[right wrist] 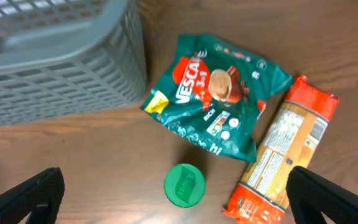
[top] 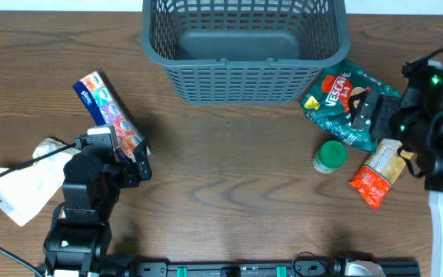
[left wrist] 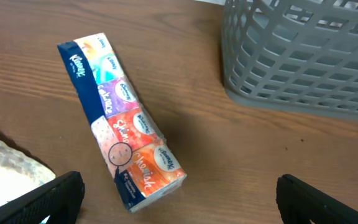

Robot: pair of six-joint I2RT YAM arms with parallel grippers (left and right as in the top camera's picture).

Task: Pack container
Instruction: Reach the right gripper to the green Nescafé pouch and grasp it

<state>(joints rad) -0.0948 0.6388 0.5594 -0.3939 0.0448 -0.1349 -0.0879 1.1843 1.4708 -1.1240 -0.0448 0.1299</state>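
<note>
The left gripper point(left wrist: 179, 186) hangs spread wide at the near end of the long multicoloured plastic-wrapped tissue pack point(left wrist: 120, 118), whose long axis runs toward 11 o'clock. Beyond, at 1 o'clock, stands the dark grey lattice-sided plastic basket point(left wrist: 303, 56). The right gripper point(right wrist: 179, 190) is likewise spread.

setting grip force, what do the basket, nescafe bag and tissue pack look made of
Container: rigid moulded plastic, matte grey, judging by its even lattice walls and thick rim.
Nescafe bag: thin flexible film, glossy and crinkled, probably plastic or foil laminate.
Tissue pack: printed plastic wrap with a slight sheen, presumably over soft paper tissues.
</note>
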